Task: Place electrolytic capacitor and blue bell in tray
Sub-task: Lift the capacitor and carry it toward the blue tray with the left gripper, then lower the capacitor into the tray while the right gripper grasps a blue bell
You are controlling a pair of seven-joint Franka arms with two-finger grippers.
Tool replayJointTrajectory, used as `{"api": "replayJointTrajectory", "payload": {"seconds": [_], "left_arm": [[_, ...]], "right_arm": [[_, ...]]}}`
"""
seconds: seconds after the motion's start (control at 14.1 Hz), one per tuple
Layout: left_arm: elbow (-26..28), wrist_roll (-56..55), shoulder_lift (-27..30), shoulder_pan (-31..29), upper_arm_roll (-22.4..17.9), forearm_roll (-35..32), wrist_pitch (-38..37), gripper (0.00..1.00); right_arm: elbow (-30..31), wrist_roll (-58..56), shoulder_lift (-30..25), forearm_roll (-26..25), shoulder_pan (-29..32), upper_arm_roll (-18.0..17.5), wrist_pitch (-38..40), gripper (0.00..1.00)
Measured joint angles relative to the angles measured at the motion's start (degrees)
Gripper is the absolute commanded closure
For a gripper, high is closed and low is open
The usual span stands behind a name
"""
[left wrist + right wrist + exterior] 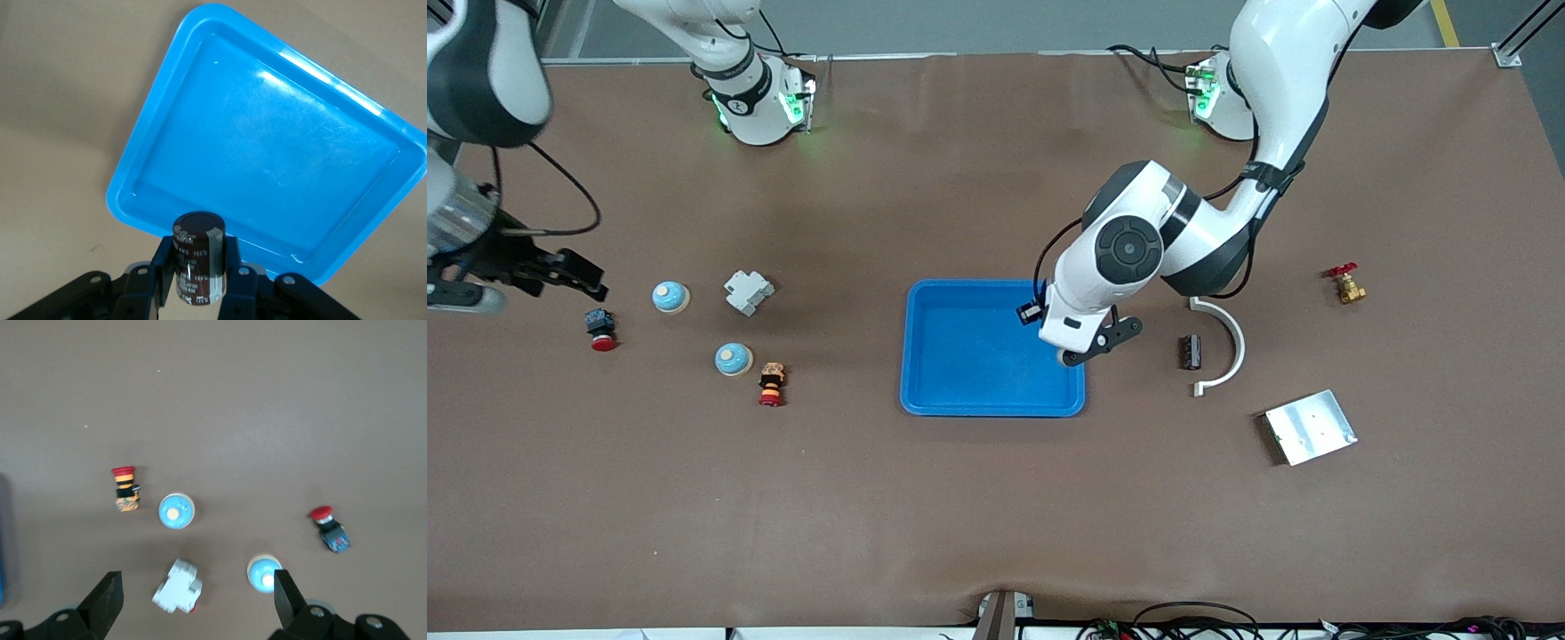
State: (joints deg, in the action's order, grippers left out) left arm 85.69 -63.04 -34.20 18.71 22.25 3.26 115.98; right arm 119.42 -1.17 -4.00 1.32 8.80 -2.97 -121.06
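Jaws of the left gripper (198, 283) pinch the capacitor (198, 260) over the tray's (925, 391) edge, ready to drop it in, while the right gripper (193, 600) moves wide open toward the blue bells (670, 296).

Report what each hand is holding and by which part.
The left hand, over the blue tray, grips the electrolytic capacitor by the sides of its body. The right hand is open and holds nothing.

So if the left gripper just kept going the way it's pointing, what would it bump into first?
Probably the blue tray. The left gripper, shut on the capacitor, points down at the tray's rim nearest it, so the capacitor would likely touch there first; depth is hard to judge.
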Motion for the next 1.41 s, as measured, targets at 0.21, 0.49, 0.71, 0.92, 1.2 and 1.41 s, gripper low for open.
{"api": "replayJointTrajectory", "payload": {"seconds": [0.21, 0.49, 0.71, 0.92, 1.2, 1.41], "left_arm": [[0.0, -2.6, -2.1, 0.8, 0.0, -2.2, 1.9, 0.9], [0.2, -4.7, -5.0, 2.2, 0.0, -4.3, 2.3, 0.9], [1.7, -4.7, -5.9, 2.5, 0.0, -5.4, 2.3, 0.9], [3.1, -4.7, -6.7, 2.7, 0.0, -6.5, 2.3, 0.9], [3.4, -5.7, -7.6, 3.1, -0.1, -6.8, 2.3, 0.9], [3.5, -6.0, -8.1, 3.1, -0.2, -7.3, 2.5, 0.9]], "right_arm": [[13.1, -3.1, -1.8, 0.0, 1.8, 0.1, -12.6, 0.0], [24.7, -7.3, -2.4, 0.0, 6.4, 0.2, -23.8, 0.0], [31.9, -7.5, -2.4, 0.0, 7.4, 0.2, -32.4, 0.0], [35.9, -8.0, -1.7, 0.0, 7.7, 0.2, -37.7, 0.0], [36.4, -11.1, 2.7, 0.0, 10.0, 0.2, -43.2, 0.0], [36.4, -13.6, 6.1, 0.0, 12.2, 0.2, -47.2, 0.0]]}}
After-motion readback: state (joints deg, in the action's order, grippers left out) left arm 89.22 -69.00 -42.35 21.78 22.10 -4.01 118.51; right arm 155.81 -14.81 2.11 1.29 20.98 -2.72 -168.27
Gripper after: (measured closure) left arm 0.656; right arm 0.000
